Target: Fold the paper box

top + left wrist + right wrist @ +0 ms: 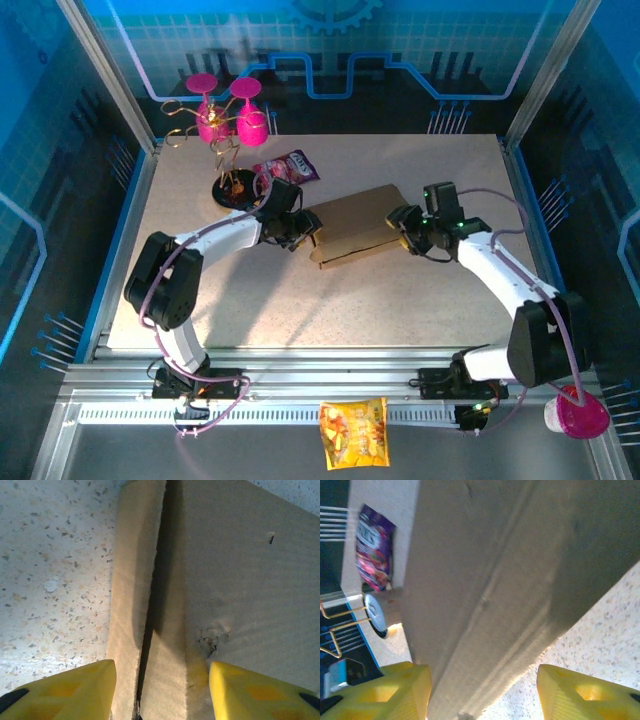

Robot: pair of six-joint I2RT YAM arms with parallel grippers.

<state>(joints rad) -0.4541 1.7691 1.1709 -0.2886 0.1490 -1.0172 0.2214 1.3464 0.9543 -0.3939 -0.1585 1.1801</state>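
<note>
Mid-fold: left pincer [162, 666] astride paper box [352, 225] side flap [130, 580], grip unclear; right pincer [482, 669] released at right end. Nxt: press flap inward.

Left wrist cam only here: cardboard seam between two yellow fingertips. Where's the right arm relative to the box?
Observer: In the top view, the right gripper is at the right end of the paper box, opposite the left gripper.
Operator: Clamped?
Observer: Looks open. In the right wrist view its fingers straddle a box edge, with bare table showing between the cardboard and one finger.
Operator: Anything near the box?
Observer: A purple snack bag lies on the table just behind the box's left end, apart from it.
</note>
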